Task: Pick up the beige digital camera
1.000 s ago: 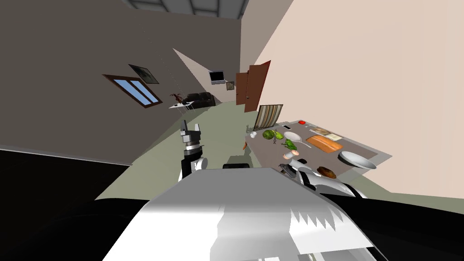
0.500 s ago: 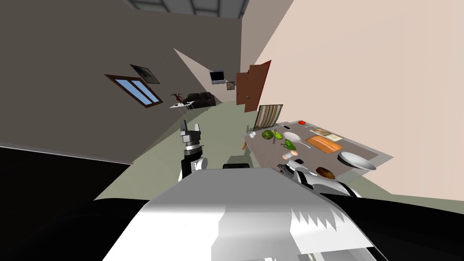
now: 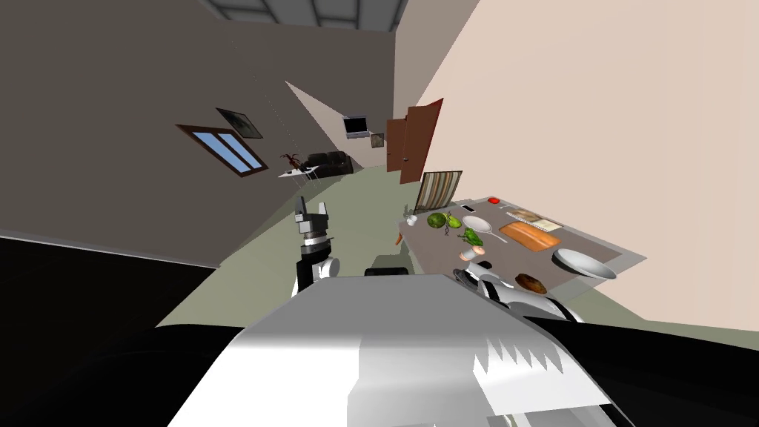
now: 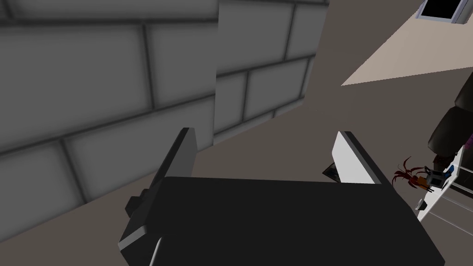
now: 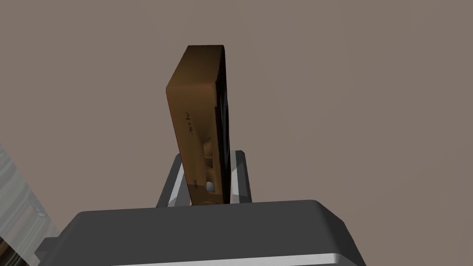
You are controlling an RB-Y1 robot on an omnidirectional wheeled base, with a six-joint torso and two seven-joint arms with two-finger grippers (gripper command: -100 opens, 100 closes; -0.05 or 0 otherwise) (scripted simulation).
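The camera (image 5: 196,115) is a slim tan-brown box with a black face, standing on edge over the flat grey-brown table top (image 5: 360,92). My right gripper (image 5: 209,159) is shut on it, one finger pressing each broad side at its near end. In the head view my right forearm (image 3: 493,288) reaches to the near edge of the table (image 3: 593,239). Whether the camera rests on the table or hangs just above it I cannot tell. My left gripper (image 3: 311,210) is raised over the floor to the left of the table, open with nothing between its fingers (image 4: 351,159).
On the table lie green vegetables (image 3: 442,220), a white pan (image 3: 479,224), an orange board (image 3: 529,236), a white bowl (image 3: 584,264) and a brown round thing (image 3: 531,282). A striped chair (image 3: 439,190) stands at the far end. A brown door (image 3: 419,141) is beyond.
My right gripper has gone from open to shut on the camera. My right arm has shifted slightly at the table's near edge. The left arm has stayed still.
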